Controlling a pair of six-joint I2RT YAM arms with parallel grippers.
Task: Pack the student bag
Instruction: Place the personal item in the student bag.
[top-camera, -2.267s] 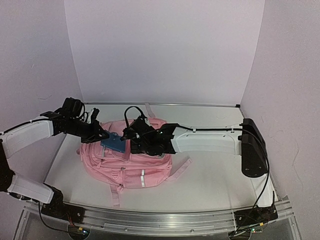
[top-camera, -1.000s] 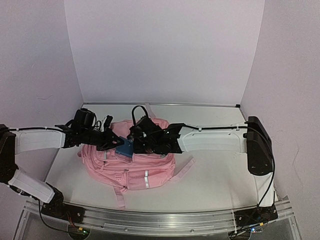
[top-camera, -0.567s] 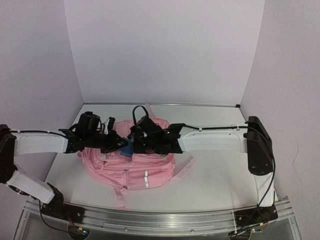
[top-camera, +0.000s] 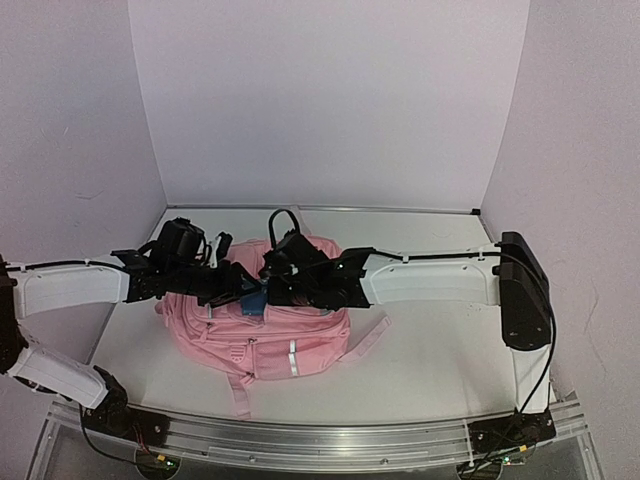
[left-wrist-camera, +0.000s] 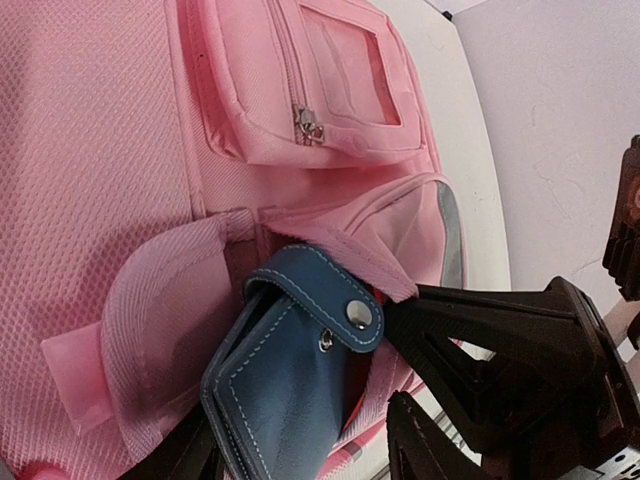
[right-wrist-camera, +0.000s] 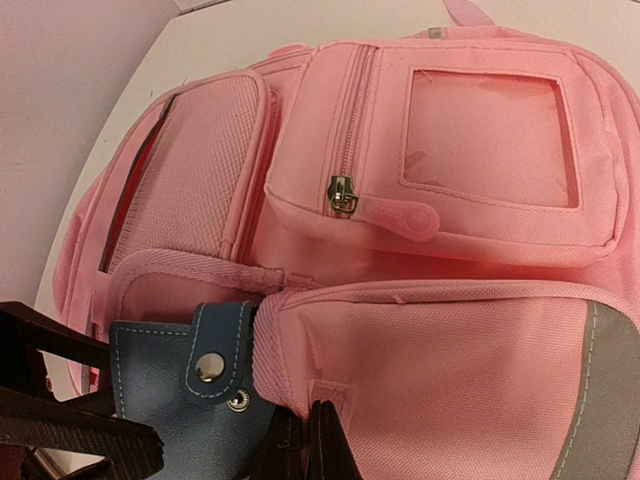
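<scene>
Student bag (top-camera: 270, 335) lies flat and front up on the white table (top-camera: 430, 350), with a blue case half inside one of its pockets.

Both arms meet above the bag's upper middle. The right gripper (right-wrist-camera: 305, 440) is closed tight at the pocket's rim, apparently pinching the fabric to hold the mouth open. The left gripper (top-camera: 236, 290), at the bag's left side, has its fingers parted on either side of the blue case (left-wrist-camera: 285, 390), seemingly letting go. The case's flap end and silver snap (left-wrist-camera: 358, 316) stick out of the pocket. The step in hand looks like stowing the case. Next, the left gripper needs to push gently to seat it fully while the mouth is held open.
</scene>
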